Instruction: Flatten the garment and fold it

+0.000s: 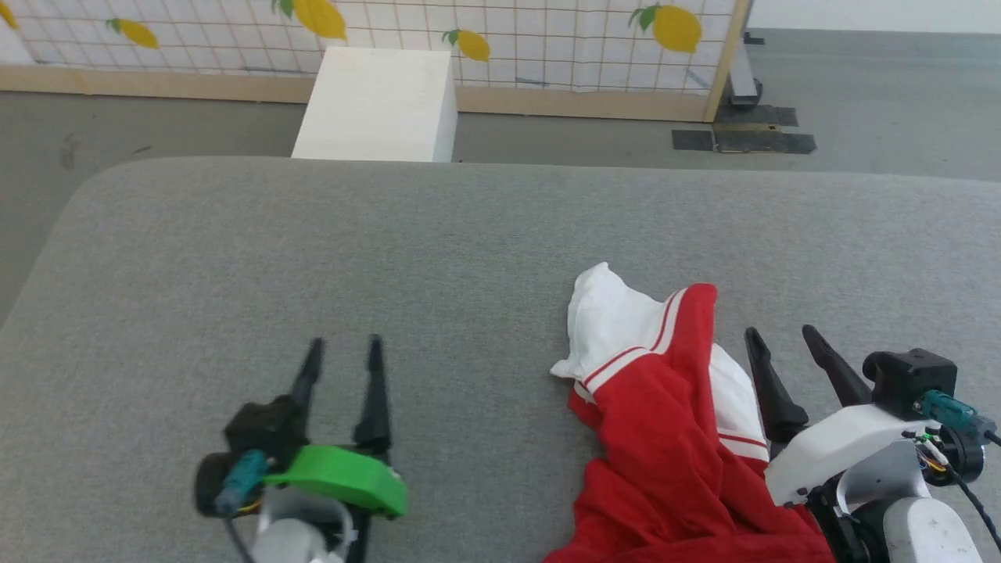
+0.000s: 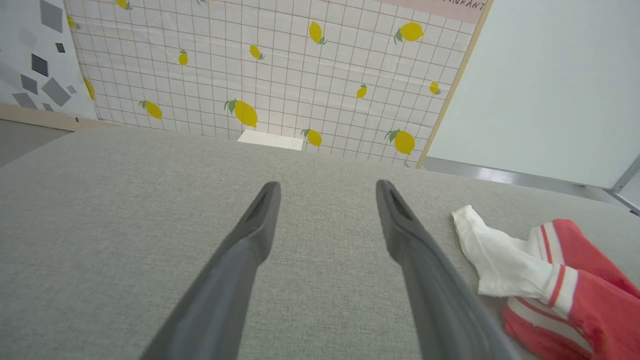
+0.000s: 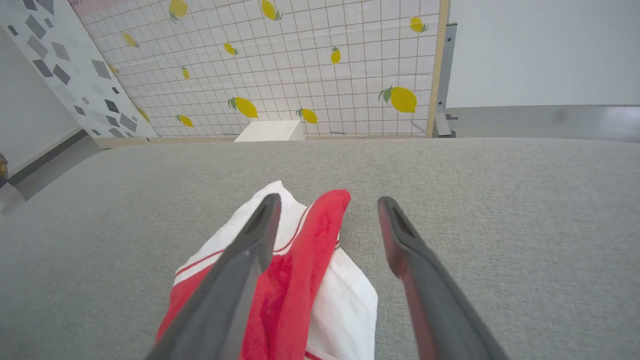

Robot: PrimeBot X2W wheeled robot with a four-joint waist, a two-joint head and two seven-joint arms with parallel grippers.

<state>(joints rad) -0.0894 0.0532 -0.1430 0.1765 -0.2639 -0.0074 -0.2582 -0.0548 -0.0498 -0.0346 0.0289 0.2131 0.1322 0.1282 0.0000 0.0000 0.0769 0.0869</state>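
While left pincer (image 1: 346,341) and right pincer (image 1: 780,331) gape empty, crumpled thin red-white garment (image 1: 665,422) runs bottom-right toward centre on grey woven desk (image 1: 391,250).

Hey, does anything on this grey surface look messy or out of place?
Yes: the red and white shiny jersey garment lies bunched in a twisted heap on the grey fabric surface, beside the open right gripper, not spread flat. The open left gripper sits well apart from it. Nothing looks spilled or torn.
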